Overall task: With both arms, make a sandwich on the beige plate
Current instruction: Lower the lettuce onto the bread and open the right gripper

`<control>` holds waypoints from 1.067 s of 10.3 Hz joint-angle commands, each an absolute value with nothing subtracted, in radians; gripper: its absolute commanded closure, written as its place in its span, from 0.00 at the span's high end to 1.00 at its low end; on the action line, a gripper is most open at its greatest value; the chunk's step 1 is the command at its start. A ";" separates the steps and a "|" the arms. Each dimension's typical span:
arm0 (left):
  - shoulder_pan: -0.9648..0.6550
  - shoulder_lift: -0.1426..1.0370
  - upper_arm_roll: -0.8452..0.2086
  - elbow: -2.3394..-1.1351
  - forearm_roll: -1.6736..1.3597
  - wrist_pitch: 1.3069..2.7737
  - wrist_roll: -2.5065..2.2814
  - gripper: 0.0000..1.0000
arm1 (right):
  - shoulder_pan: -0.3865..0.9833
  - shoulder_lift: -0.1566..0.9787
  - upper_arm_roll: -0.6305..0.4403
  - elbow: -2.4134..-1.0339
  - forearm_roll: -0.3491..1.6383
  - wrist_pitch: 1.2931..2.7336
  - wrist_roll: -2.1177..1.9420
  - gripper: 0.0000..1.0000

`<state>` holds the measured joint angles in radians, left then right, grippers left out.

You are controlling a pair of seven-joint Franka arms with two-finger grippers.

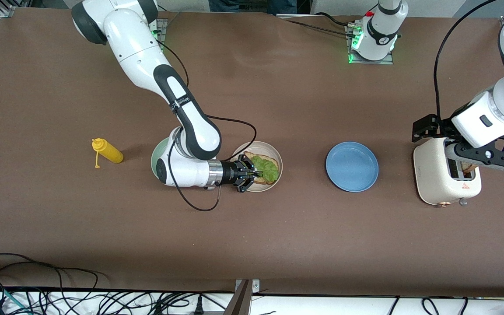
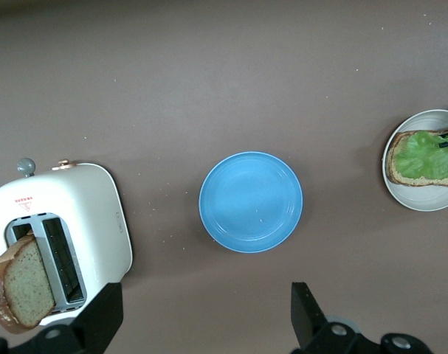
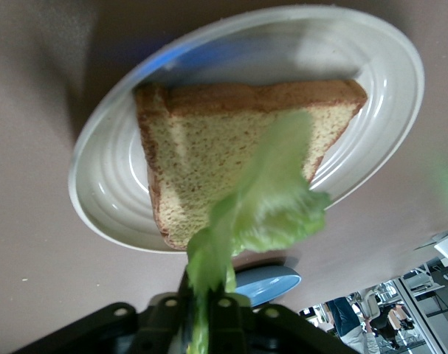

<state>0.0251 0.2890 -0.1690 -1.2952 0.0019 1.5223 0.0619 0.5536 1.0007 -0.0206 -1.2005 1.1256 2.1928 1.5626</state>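
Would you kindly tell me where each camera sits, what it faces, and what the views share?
Front view: high across the table, facing both white arms; right gripper over the round beige plate.
Left wrist view: above the table, looking down on the round blue plate and white toaster; left gripper open.
Right wrist view: low, facing the tan bread slice; fingers pinch the green lettuce leaf.
All three show the beige plate.
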 commanded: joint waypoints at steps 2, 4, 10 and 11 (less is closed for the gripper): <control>0.025 0.273 -0.172 -1.304 0.034 1.514 0.055 1.00 | 0.554 1.019 -0.021 -1.163 1.129 2.197 1.569 0.70; 0.025 0.275 -0.172 -1.304 0.034 1.514 0.057 1.00 | 0.552 1.012 -0.029 -1.158 1.013 2.197 1.566 1.00; 0.025 0.275 -0.172 -1.304 0.032 1.508 0.055 1.00 | 0.484 0.896 -0.087 -1.150 0.608 2.015 1.443 1.00; 0.025 0.273 -0.170 -1.304 0.032 1.499 0.057 1.00 | 0.433 0.865 -0.087 -1.150 0.554 1.911 1.316 1.00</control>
